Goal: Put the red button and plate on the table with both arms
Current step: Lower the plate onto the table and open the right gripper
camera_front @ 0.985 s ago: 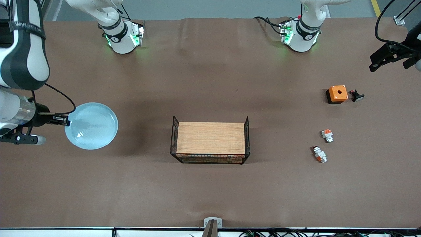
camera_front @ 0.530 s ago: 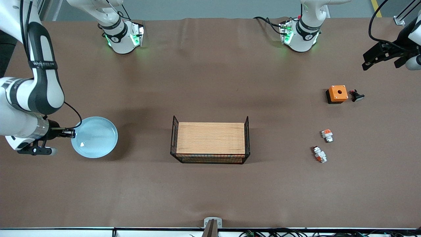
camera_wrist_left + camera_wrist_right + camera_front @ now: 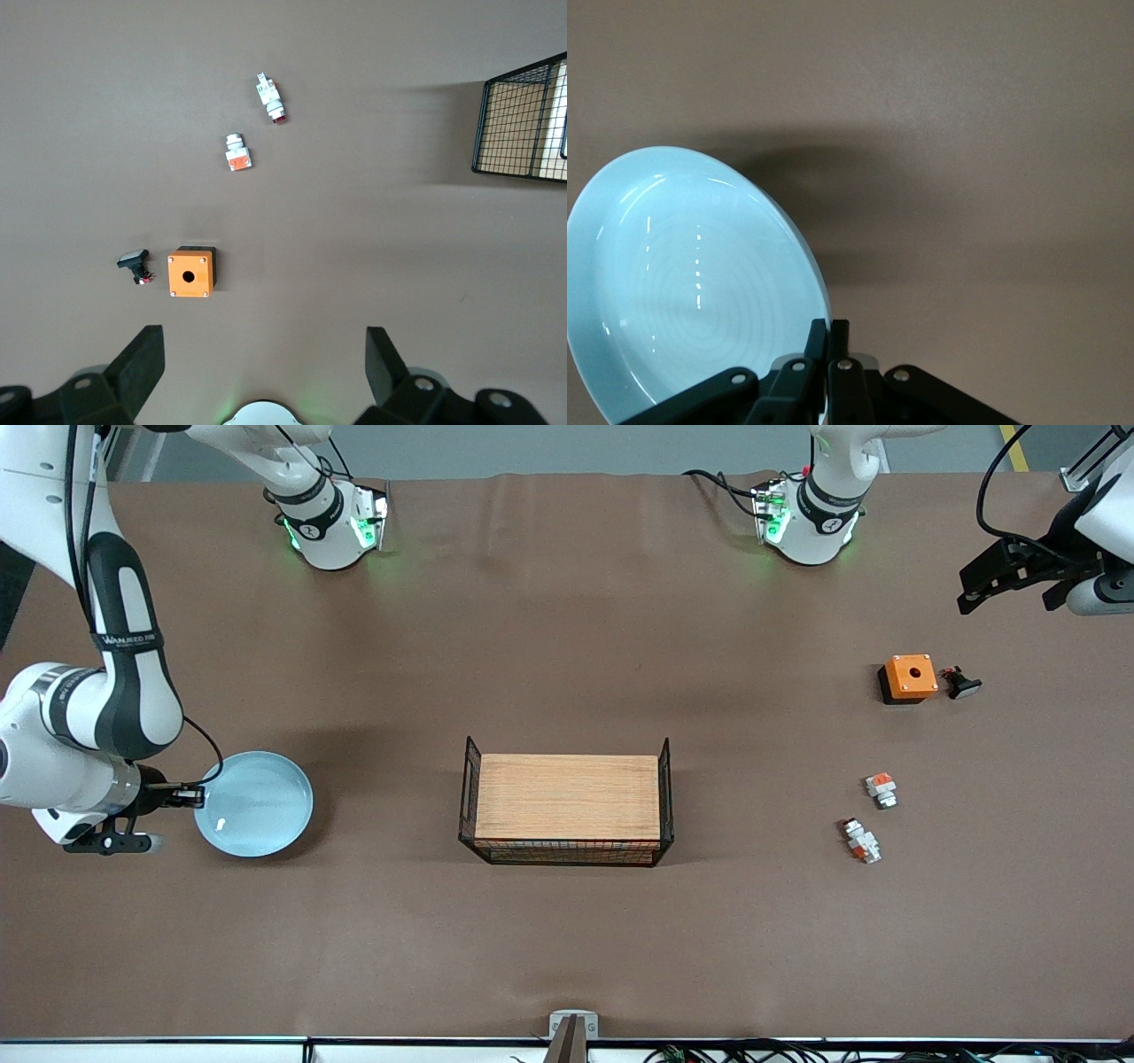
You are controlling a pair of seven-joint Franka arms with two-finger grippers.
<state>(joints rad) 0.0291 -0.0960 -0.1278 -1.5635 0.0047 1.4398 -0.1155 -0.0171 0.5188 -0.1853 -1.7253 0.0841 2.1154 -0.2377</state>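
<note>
- Brown covering spans the whole table [image 3: 567,939], with both arm bases standing along its edge farthest from the front camera
- Right gripper [image 3: 189,796] at the right arm's end of the table, jaws pinched shut on the rim of the pale-blue plate [image 3: 254,804]; the plate sits low, and whether it touches the table cannot be told
- Right wrist view shows the thin fingers [image 3: 830,341] clamped on the plate's edge, with the plate's shadow on the brown surface just beside it
- Left gripper [image 3: 1010,583] hangs over the left arm's end of the table, jaws spread wide and holding nothing
- Red button [image 3: 860,841] lies on the table toward that end, nearer the front camera than the stubbier white block [image 3: 881,789] and the orange box [image 3: 909,677]; its long axis runs slantwise
- Left arm is the nearer one to the button; judged from this, it would need to descend toward the front camera's side
- Wire-ended wooden board [image 3: 567,797] sits mid-table, well apart from both grippers
</note>
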